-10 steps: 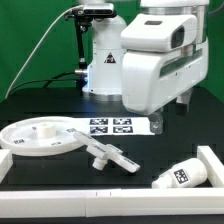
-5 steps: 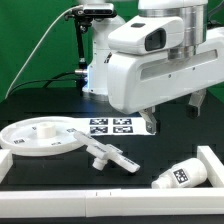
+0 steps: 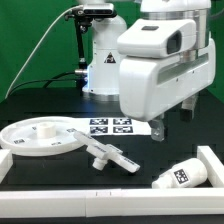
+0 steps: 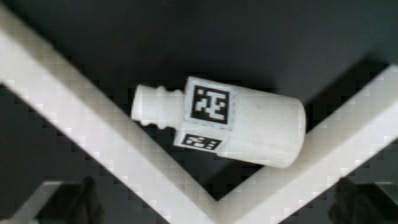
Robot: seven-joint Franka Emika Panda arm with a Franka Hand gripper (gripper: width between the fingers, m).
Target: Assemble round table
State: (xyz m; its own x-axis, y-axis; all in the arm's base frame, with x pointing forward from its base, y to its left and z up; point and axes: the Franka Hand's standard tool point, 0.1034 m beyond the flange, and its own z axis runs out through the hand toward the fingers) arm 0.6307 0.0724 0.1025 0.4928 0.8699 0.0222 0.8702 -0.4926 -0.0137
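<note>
The short thick white leg lies on its side near the corner of the white border rails, at the exterior view's right. In the wrist view the leg lies tilted with its tags showing. My gripper hangs well above the leg, open and empty. Its dark fingers show far apart at the wrist view's edge. The large rimmed round disc lies flat at the exterior view's left. The flat elongated base piece lies beside it.
The marker board lies behind the base piece. White border rails run along the front and the exterior view's right; in the wrist view they form a V around the leg. The robot's base stands at the back.
The hand turned and swung toward the exterior view's left half a second ago, then came back to nearly where it was. The parts have not moved.
</note>
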